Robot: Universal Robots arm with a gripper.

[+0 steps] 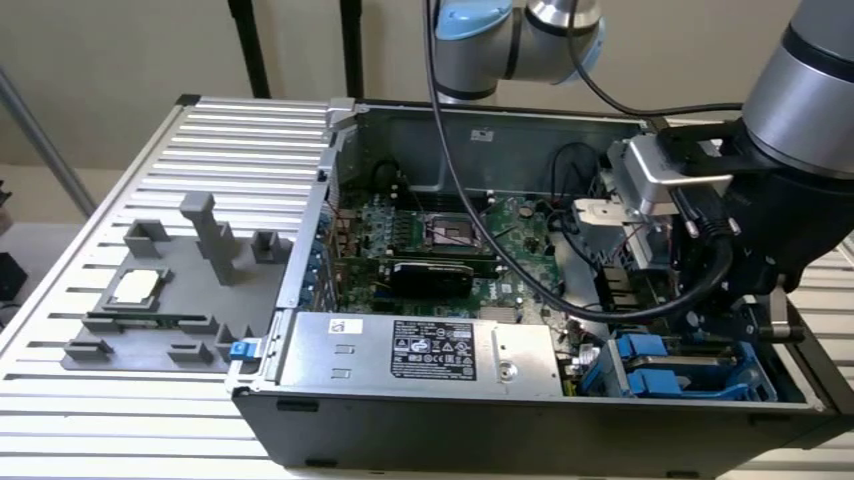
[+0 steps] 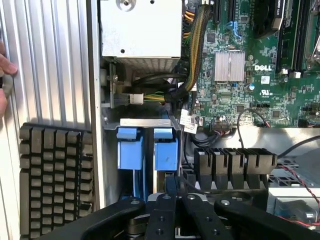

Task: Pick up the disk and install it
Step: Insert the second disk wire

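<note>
The disk sits in the open computer case's drive bay (image 2: 145, 122), standing on edge in its bright blue carrier (image 2: 165, 151). A second blue carrier (image 2: 129, 150) stands right beside it. In the exterior view both blue carriers (image 1: 661, 365) show at the case's front corner on the exterior view's right, under the arm's wrist (image 1: 747, 270). My gripper (image 2: 173, 184) is shut, its black fingers pressed together at the near edge of the blue carrier. I see nothing clamped between the fingers. Most of the drive's metal body is hidden down in the bay.
A grey power-supply box (image 1: 414, 350) lies along the case's front, with the green motherboard (image 1: 441, 240) behind it. A grey fixture holding a small silver chip (image 1: 138, 288) rests on the slatted table (image 1: 240, 130). A person's fingers (image 2: 5, 67) touch the table edge. Cables (image 2: 192, 60) run close to the bay.
</note>
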